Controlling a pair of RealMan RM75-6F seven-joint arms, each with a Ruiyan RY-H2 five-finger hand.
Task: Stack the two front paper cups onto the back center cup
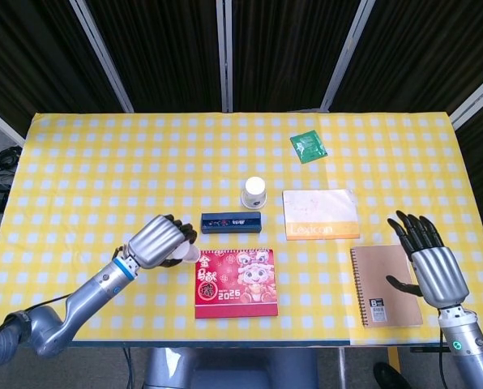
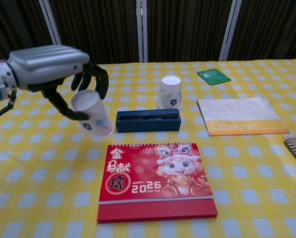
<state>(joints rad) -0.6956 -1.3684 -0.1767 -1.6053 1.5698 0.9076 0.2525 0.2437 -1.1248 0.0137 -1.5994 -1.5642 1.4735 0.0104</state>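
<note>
My left hand point(image 1: 156, 241) point(image 2: 53, 67) holds a white paper cup with a blue flower print point(image 2: 93, 114) point(image 1: 189, 254), lifted off the table and tilted, upside down. It hangs just left of the blue box, above the table. The back center cup point(image 1: 254, 192) point(image 2: 171, 92) stands upside down behind the blue box, to the right of and beyond the held cup. My right hand point(image 1: 432, 263) hovers with fingers spread and nothing in it, at the right edge of a brown notebook; the chest view does not show it. No other front cup shows.
A blue box point(image 1: 232, 222) point(image 2: 148, 120) lies between the held cup and the back cup. A red 2026 calendar point(image 1: 236, 282) point(image 2: 155, 178) lies in front. A Lexicon pad point(image 1: 321, 214) point(image 2: 240, 116), a green packet point(image 1: 308, 146) and a brown notebook point(image 1: 385, 285) occupy the right side.
</note>
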